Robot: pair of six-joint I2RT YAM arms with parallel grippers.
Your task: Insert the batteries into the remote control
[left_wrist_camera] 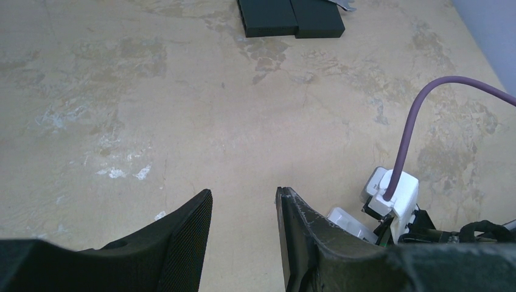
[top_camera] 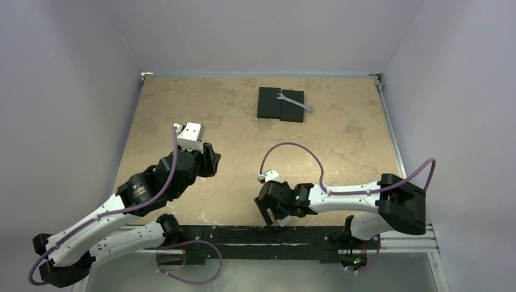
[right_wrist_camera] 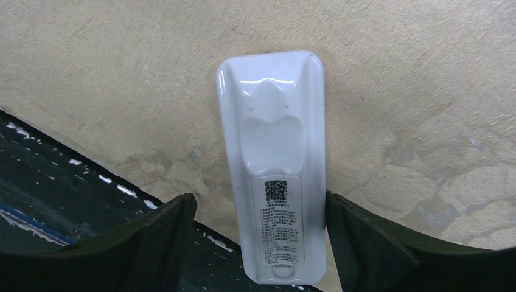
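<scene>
At the surface's (left_wrist_camera: 182,109) near edge, the white remote control (right_wrist_camera: 274,170) lies back up between the right end effector's (right_wrist_camera: 260,213) parted fingers. The left end effector (left_wrist_camera: 243,213) hangs open, holding nothing. Far off, a wrench (top_camera: 295,102) rests on black blocks (top_camera: 271,104).

Remote (right_wrist_camera: 272,182): glossy white, black QR code and print on back. Surface (top_camera: 182,109): mottled tan. Blocks (top_camera: 268,103): black. Wrench (top_camera: 296,103): silver. Cable (left_wrist_camera: 406,137): purple. Left claw (left_wrist_camera: 243,204): black, finely cross-hatched.
</scene>
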